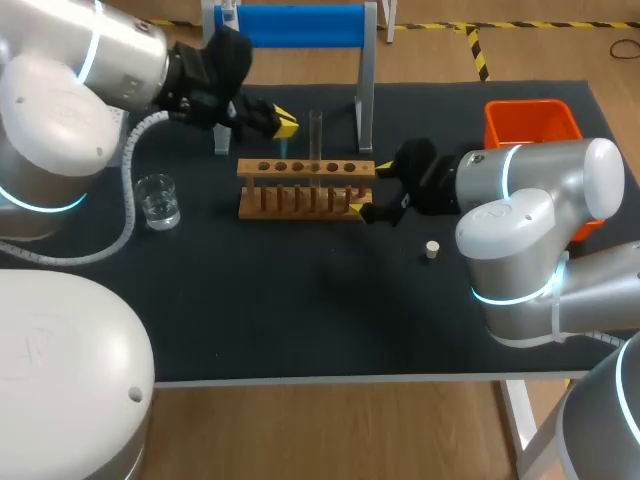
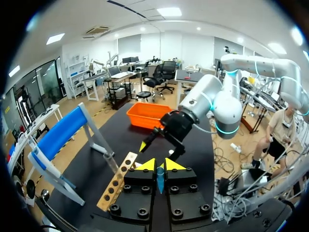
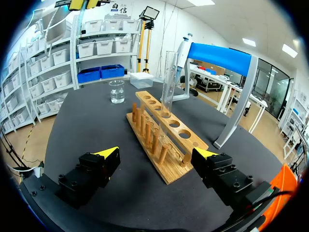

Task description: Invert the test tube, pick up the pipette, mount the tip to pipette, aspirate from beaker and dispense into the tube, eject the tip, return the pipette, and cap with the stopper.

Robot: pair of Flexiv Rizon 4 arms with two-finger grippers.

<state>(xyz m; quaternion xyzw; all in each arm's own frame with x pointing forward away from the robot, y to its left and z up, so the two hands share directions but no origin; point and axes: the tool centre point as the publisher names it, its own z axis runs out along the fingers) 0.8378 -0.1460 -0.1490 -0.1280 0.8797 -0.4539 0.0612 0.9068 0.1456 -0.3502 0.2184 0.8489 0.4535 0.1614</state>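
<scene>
Table (image 1: 300, 300), black. Right arm (image 1: 540, 190) comes in low from the right. Left arm (image 1: 90, 60) reaches from the left to behind the rack (image 1: 305, 168).

Stand (image 3: 219, 53) runs along the back edge. The pipette (image 3: 182, 50) hangs on its far post, long axis upright. From the right jaws it lies past the whole length of the rack, beyond the far end and off toward the stand. The left arm is the nearer one, but its jaws are taken.

Tube (image 3: 169, 82) is upright in a middle hole, apart from both sets of jaws.

Right jaws: wide open, holding nothing, low at the rack's near end with one finger to either side of it. I cannot tell whether they touch the wood.

Left jaws: narrow, closed from both sides on a slim blue tip (image 2: 160, 178), held above the table behind the rack.

My read: the tube step looks done and the pipette comes next, likely for the left arm. It would need to stay clear of the rack and tube. The risk is clipping the tube or the right arm.

Beaker (image 1: 158, 200) is well left of the rack. Stopper (image 1: 432, 250) is near the right arm.
</scene>
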